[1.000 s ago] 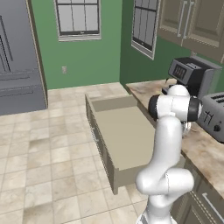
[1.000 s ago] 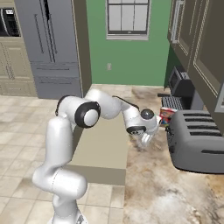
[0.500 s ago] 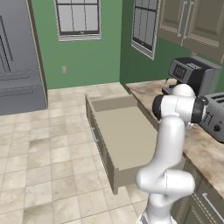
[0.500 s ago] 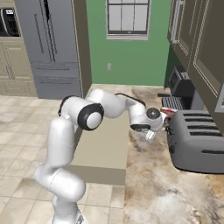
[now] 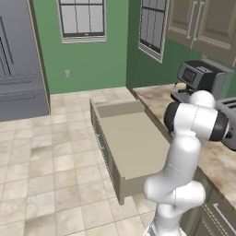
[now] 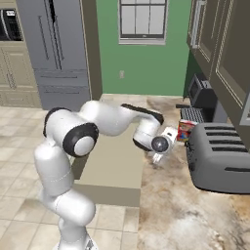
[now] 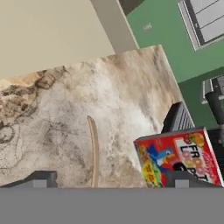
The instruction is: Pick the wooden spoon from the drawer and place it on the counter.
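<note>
The wooden spoon [image 7: 93, 148] lies flat on the marbled counter [image 7: 118, 87], its thin handle running up between my two fingertips with nothing gripping it. My gripper [image 7: 111, 181] is open and hovers just above it. In the right base view the gripper [image 6: 159, 155] hangs over the counter [image 6: 180, 205] near its edge, beside the pulled-out drawer [image 6: 117, 161]. That drawer [image 5: 133, 138] shows a bare beige bottom in the left base view, and its flat bottom [image 7: 43, 30] fills the upper left of the hand view.
A grey toaster [image 6: 219, 156] stands on the counter right of the gripper. A red cereal box [image 7: 179, 157] sits close to the spoon, with a dark coffee machine [image 6: 200, 93] behind it. Upper cabinets [image 6: 219, 44] hang overhead. Tiled floor [image 5: 46, 152] lies left of the drawer.
The jaws have spread apart and let go of the spoon, which now rests on the counter. The hand has shifted a little away from the toaster.
</note>
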Controlling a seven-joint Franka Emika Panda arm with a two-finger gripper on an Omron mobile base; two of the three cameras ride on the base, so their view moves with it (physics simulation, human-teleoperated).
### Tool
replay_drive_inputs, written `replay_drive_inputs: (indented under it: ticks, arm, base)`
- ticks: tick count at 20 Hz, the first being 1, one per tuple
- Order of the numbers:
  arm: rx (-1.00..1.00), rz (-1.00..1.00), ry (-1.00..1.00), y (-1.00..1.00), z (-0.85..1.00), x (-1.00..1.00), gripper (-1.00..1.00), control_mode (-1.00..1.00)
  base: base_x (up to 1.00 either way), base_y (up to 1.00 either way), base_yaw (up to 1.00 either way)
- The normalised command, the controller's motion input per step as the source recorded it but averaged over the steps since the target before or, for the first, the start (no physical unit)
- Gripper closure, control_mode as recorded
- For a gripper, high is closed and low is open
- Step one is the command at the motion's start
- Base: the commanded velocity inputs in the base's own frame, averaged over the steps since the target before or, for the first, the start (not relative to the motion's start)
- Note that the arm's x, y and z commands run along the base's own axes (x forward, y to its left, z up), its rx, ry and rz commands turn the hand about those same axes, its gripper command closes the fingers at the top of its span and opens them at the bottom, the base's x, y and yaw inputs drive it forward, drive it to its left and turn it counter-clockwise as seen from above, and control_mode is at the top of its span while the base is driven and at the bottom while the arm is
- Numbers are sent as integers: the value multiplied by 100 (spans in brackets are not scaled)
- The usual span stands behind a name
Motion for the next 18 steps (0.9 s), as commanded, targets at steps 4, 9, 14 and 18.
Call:
replay_drive_inputs:
  ticks: [4,9,14,18]
  arm:
    - [-29,0,-6,100,51,-56,-100,-100]
    - [-46,11,27,100,93,-28,-100,-100]
    - [-55,26,64,100,100,-16,-100,-100]
    - [-50,35,74,97,100,-22,-100,-100]
  base:
    - [0,0,0]
    - [0,0,0]
    - [0,0,0]
    - [0,0,0]
